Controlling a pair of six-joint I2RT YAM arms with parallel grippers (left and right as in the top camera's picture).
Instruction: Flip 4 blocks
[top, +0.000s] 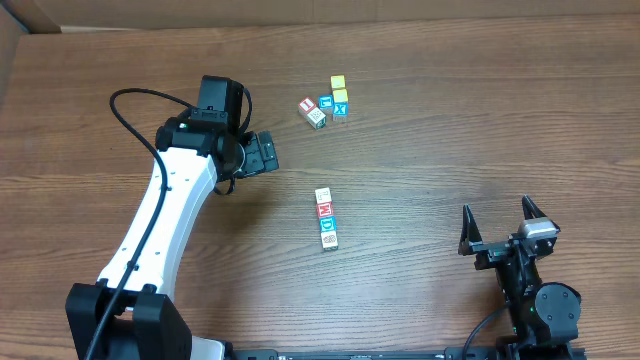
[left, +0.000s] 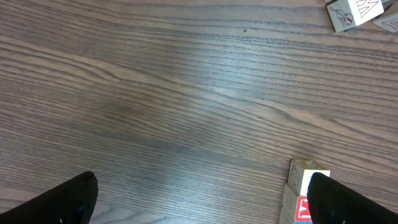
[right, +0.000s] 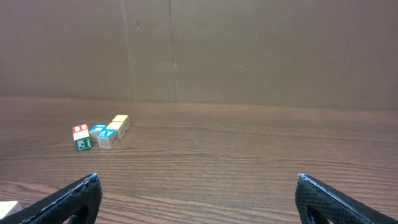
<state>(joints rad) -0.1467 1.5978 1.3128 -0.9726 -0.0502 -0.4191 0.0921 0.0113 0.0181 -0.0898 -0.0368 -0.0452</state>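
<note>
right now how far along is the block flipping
No flip is evident yet: the four blocks lie in a neat touching row. Nothing is in hand: left gripper open, near the row's far end; right gripper open, well away. All four flips look left.

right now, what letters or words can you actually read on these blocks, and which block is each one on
"M" (or "W" seen the other way up): top of the pale block, left wrist view
"J": green side of the green-faced block, right wrist view
"X": the blue block beside the yellow cubes
row of four blocks: "M" on the red block, "D" on the blue block
yellow cubes: no text visible
</note>
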